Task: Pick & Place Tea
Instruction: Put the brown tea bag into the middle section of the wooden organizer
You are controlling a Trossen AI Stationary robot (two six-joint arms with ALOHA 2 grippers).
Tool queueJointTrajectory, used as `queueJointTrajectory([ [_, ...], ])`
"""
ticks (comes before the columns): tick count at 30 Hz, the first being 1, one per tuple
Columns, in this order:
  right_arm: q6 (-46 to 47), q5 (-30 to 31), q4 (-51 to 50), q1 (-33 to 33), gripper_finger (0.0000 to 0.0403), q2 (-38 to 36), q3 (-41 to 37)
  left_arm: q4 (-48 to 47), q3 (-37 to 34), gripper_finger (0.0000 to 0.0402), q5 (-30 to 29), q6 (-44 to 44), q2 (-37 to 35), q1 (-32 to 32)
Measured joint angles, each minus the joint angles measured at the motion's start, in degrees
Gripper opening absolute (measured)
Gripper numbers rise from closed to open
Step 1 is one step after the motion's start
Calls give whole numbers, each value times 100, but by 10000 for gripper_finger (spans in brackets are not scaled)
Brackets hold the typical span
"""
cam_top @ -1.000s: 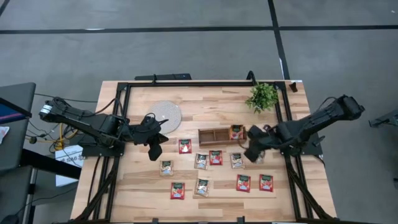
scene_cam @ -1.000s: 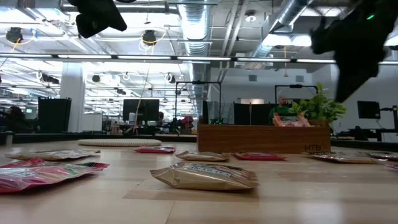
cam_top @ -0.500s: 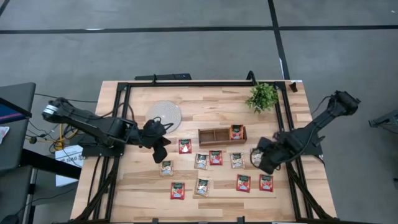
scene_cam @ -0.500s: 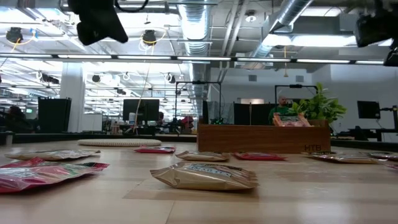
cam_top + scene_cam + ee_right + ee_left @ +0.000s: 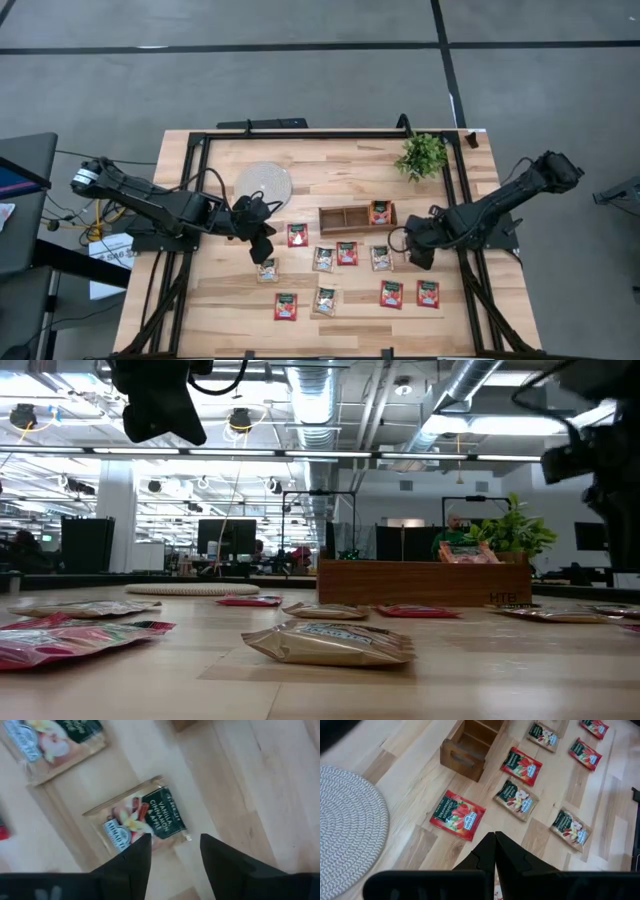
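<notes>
The right gripper [image 5: 413, 249] has swung back at three o'clock, fingers parted, empty, over a pale sachet [image 5: 141, 819]. One sachet [image 5: 379, 211] sits in the tray [image 5: 343, 218]; ten remain. The left gripper [image 5: 262, 245] hangs closed, empty.

The light wooden surface [image 5: 330, 165] carries a round woven grey-white disc [image 5: 264, 183] toward its back left and a small green potted plant [image 5: 422, 155] toward its back right. Between them, nearer the middle, sits the brown three-compartment wooden tray [image 5: 345, 218], with one red-orange tea sachet [image 5: 380, 211] in its rightmost compartment. The other flat square tea sachets [image 5: 346, 253] lie spread in front of the tray. The left pincer [image 5: 263, 244] hangs in front of the disc; the right pincer [image 5: 417, 250] hangs over a sachet just right of the tray.
</notes>
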Motion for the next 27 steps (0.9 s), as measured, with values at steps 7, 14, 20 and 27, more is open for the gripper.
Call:
queueJointTrajectory([
  [7, -212, -335, 569, -299, 151, 0, -489, -25, 0, 0, 0, 0, -1, 0],
  [14, -211, -439, 915, -454, 146, 0, -883, -44, 0, 0, 0, 44, 0, 0],
  [20, -174, -565, 1126, -544, 137, -13, -996, -44, 0, 0, 0, 46, 0, 0],
  [27, -171, -610, 1088, -548, 67, -11, -1002, -42, 0, 0, -2, 42, 0, 0],
])
